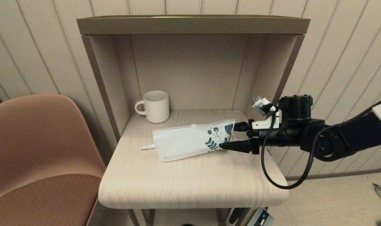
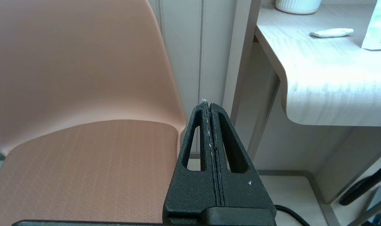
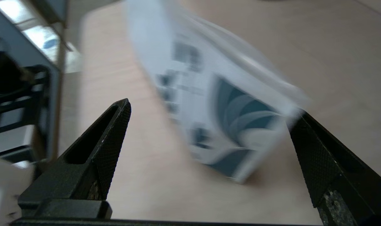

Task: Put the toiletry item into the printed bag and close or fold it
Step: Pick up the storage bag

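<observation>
The printed bag [image 1: 187, 142] lies flat on the wooden table [image 1: 190, 185], its leaf-printed end pointing right. My right gripper [image 1: 228, 136] stands open at that printed end, one finger on each side of the bag's edge. In the right wrist view the printed bag [image 3: 228, 125] shows between the spread fingers [image 3: 115, 135] of the right gripper [image 3: 212, 110], one corner close to a finger. The toiletry item [image 1: 148, 146], a slim white stick, rests on the table just left of the bag. My left gripper [image 2: 208, 105] hangs shut and low beside the chair. From there the toiletry item [image 2: 331, 32] and a bag corner [image 2: 380, 28] show.
A white ribbed mug [image 1: 155, 106] stands at the back left of the table, inside the open shelf frame [image 1: 190, 25]. A pink chair [image 1: 36, 150] stands left of the table. Side walls of the frame close in at both rear corners.
</observation>
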{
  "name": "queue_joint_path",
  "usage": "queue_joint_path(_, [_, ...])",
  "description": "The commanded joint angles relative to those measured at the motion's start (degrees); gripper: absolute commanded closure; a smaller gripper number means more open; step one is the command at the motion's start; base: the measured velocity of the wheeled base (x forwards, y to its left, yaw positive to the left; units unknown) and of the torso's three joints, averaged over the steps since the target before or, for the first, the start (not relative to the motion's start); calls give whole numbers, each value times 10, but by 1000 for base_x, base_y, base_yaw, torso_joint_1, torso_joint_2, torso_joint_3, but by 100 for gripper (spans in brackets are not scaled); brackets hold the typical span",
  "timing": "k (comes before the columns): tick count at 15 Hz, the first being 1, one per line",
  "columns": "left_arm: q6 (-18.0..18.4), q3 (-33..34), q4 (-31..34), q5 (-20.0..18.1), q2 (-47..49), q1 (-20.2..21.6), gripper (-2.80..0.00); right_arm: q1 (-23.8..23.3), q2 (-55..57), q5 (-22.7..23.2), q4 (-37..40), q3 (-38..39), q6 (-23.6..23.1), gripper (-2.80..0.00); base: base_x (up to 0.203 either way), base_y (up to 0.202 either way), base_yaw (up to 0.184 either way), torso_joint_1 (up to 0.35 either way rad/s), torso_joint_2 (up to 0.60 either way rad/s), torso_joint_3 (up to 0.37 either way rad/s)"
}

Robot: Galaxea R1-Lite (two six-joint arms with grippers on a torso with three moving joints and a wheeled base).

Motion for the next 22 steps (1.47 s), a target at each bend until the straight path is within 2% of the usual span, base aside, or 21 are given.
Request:
queue_joint_path(1, [-1,0,0,0,0,0,0,11,-28,17,-4,17,-1,-280,0,0,0,0,0,0])
queue_joint_path(9, [-1,0,0,0,0,0,0,14,-58,28,-2,50,-3,-280,0,0,0,0,0,0])
queue_joint_path(17, [0,0,0,0,0,0,0,14,-7,23,3,-7,-8,-280,0,0,0,0,0,0])
queue_joint_path(22, [0,0,0,0,0,0,0,26,-5,22,3,-4,-20,-280,0,0,0,0,0,0])
